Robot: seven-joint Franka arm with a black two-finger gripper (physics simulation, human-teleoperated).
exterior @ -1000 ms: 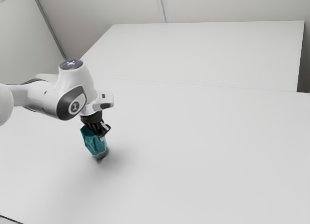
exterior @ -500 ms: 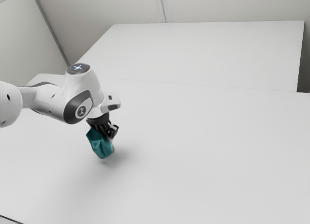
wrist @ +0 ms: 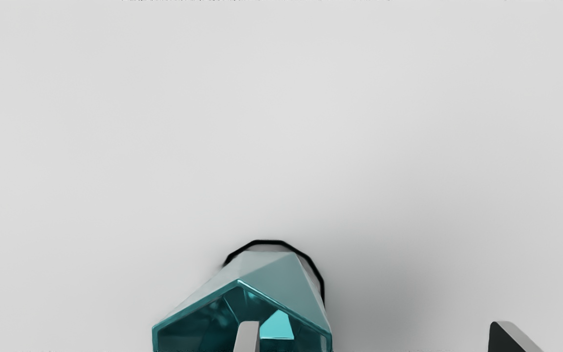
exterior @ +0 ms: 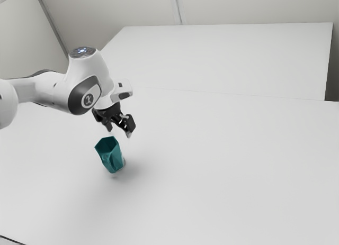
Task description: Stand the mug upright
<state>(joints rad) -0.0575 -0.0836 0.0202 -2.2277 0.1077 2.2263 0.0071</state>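
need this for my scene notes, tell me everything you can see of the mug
The mug is teal, with angular facets, an angular rim and a glossy look; a dark line edges its base. It stands upright on the white table, mouth up. The open gripper is above it, touching no part of it. I cannot tell whether it has a handle.

Below the hand [exterior: 119,132], the mug [exterior: 112,159] blocks one finger [wrist: 247,337] from going straight down, with a gap between that fingertip and the rim. The other finger [wrist: 512,341] has room to descend beside the mug, and away from the arm [exterior: 52,91] the table [exterior: 228,150] leaves wide space for passing sideways.
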